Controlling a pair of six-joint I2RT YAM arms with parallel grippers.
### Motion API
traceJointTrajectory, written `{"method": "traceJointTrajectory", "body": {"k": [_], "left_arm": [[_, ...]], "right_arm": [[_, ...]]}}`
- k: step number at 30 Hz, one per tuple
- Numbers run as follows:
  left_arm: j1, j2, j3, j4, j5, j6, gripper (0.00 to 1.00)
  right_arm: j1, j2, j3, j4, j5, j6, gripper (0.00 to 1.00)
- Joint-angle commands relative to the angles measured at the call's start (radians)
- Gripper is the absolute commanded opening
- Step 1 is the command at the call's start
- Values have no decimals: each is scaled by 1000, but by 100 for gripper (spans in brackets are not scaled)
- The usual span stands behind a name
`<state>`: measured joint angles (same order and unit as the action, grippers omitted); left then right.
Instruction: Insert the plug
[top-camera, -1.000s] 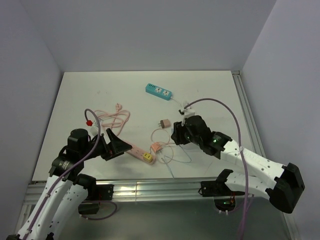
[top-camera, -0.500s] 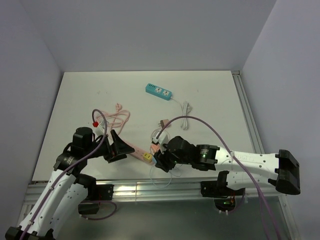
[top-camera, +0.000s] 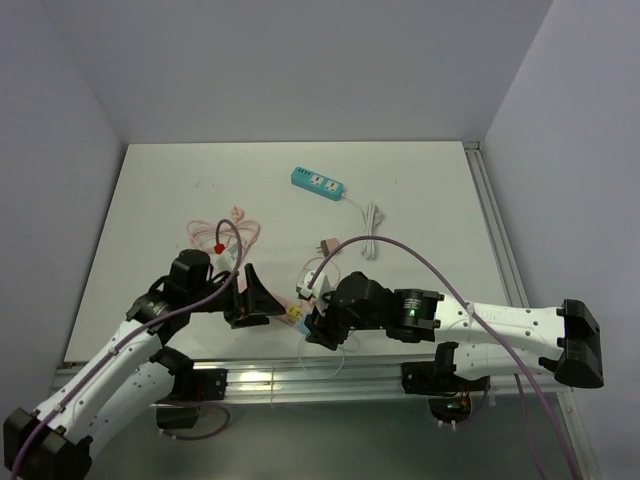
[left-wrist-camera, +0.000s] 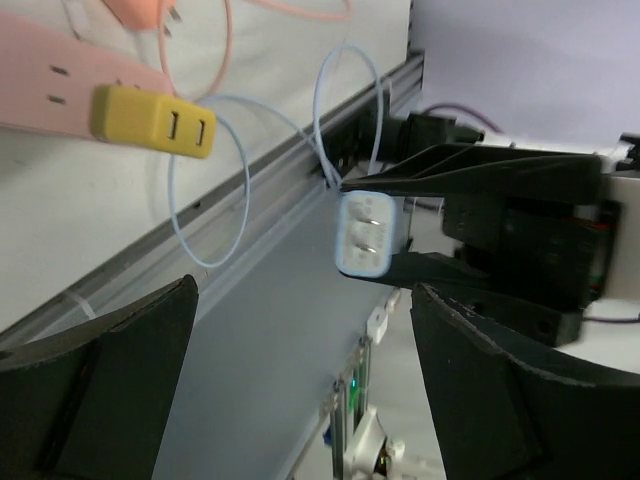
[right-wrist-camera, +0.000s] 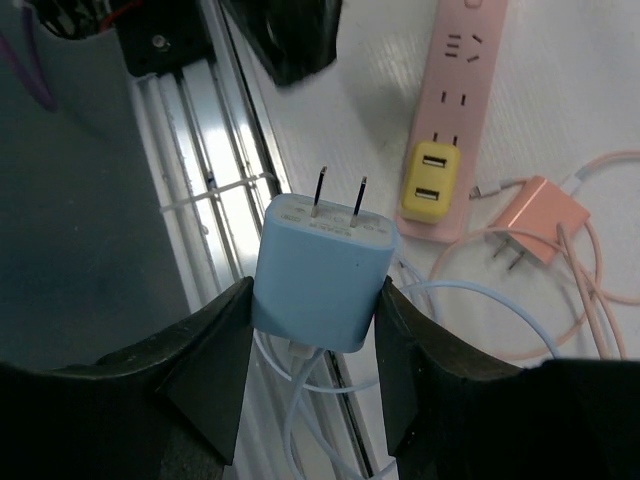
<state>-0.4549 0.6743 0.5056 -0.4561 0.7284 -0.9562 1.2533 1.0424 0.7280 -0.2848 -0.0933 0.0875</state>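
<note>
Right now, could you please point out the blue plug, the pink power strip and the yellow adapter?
blue plug (right-wrist-camera: 322, 275), right wrist view, front face of its body.
pink power strip (right-wrist-camera: 465, 75), right wrist view, its socket face.
yellow adapter (right-wrist-camera: 430, 180), right wrist view, middle of its top.

1. I work on a white counter (top-camera: 180, 190) under soft, even light.
2. A plain lavender back wall (top-camera: 300, 70), left wall (top-camera: 50, 200) and right wall (top-camera: 570, 150) enclose it.
3. An aluminium rail (top-camera: 300, 378) lines its near edge, with grey floor (top-camera: 330, 440) below.
</note>
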Motion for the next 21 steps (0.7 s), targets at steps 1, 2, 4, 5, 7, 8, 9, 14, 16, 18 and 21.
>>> {"method": "traceJointTrajectory", "body": {"k": [1,2,4,5,7,8,9,14,16,18,21], "left_arm": [[-92,71,22,100,-18,-21,94],[-108,77,16,121,-15,-41,94],[-135,87,7,167,3,-61,95],[-142,91,1,198,6,-76,94],[-156,110,-1,218,9,-82,95],[-160,116,-6,226,8,-82,95],[-162,123,-7,240,8,-84,95],[-182,169,-21,295,11,-95,90],[-194,182,-22,309,12,-93,88],[-197,195,-22,306,16,-87,86],[-202,202,-29,332,31,-92,79]], "right_arm": [[9,5,85,20,-71,-40,0],[9,11,91,18,-77,-48,0],[9,24,99,21,-82,-54,0],[9,28,103,21,-79,-58,0],[9,51,119,16,-91,-65,0],[9,59,123,12,-97,-69,0],[9,68,138,7,-105,-71,0],[12,99,148,4,-74,-80,0],[12,97,146,16,-66,-78,0],[12,91,136,35,-49,-80,0],[12,87,131,45,-37,-78,0]]}}
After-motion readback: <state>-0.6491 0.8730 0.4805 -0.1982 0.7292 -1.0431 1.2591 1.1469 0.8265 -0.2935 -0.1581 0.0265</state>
